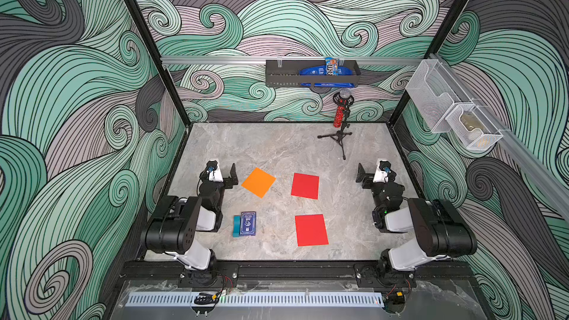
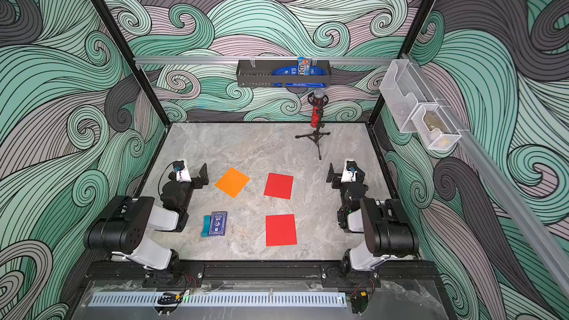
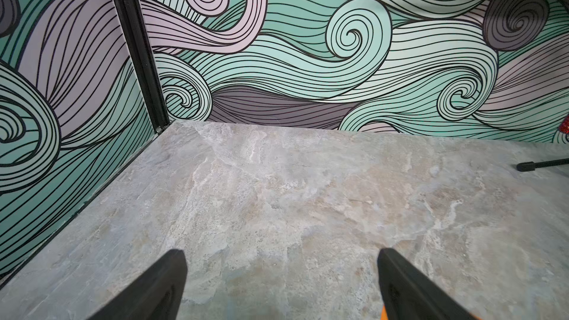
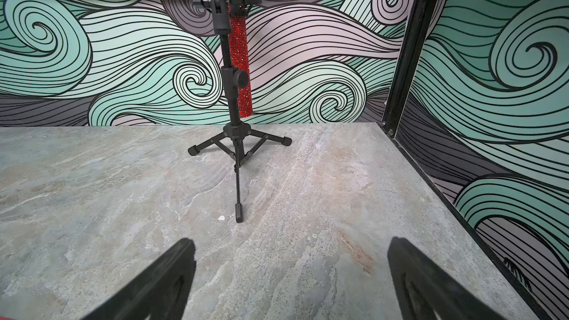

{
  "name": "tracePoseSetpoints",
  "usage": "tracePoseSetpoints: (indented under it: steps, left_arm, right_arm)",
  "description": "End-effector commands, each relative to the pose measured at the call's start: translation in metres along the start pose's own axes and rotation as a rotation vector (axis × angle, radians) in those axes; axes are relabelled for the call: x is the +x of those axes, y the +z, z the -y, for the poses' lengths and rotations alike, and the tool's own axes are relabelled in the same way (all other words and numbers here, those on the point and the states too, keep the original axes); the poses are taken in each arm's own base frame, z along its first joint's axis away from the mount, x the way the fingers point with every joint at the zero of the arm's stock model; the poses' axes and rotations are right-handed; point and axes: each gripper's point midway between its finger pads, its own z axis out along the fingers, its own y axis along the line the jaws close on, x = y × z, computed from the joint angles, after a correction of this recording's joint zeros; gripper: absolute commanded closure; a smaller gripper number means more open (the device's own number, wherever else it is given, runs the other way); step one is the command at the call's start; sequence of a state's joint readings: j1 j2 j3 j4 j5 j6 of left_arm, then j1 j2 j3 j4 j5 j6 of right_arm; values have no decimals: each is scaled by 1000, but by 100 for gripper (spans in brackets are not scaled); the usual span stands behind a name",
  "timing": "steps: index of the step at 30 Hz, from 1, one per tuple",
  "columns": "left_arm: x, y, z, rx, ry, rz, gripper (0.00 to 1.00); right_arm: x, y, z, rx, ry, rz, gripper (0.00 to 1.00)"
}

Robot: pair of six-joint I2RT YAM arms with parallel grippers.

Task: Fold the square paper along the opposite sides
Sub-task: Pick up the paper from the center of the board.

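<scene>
1. Nearest, a red paper [image 1: 311,229] lies flat on the table [image 1: 277,149], with a blue box [image 1: 248,223] to its left.
2. Farther, an orange paper [image 1: 258,182] and a second red paper [image 1: 305,185] lie flat between the arms.
3. The left gripper [image 3: 281,252] and right gripper [image 4: 292,241] are wide open, holding nothing.
4. A microphone [image 1: 340,115] stands at the back.

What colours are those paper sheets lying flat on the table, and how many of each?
Orange sheet: 1
Red sheets: 2
Total: 3
</scene>
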State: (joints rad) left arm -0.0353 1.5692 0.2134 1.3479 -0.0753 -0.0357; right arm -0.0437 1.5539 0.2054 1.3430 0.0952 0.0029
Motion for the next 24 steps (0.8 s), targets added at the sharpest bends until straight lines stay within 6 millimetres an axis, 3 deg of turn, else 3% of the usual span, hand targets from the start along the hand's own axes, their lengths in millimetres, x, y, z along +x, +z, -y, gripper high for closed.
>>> tracePoseSetpoints:
  steps: [1,13,16,19,20,24]
  left_arm:
    - [-4,0,1,11,6,22,1]
    - [-3,0,2,14,7,15,1]
    - [-9,0,-2,-9,5,27,1]
    - [-26,-1,-4,-79,21,26,1]
    - [-38,-2,-4,-128,37,36,1]
    - [-70,2,14,-249,2,-3,1]
  right_arm:
    - [-6,2,-2,-8,-5,20,0]
    - [-8,2,5,38,1,23,0]
    - [-27,-11,11,163,-17,58,0]
    - [-47,-8,-12,185,-12,-31,0]
    - [-59,-2,-27,145,52,-70,0]
    - [-64,3,-94,0,92,-235,0]
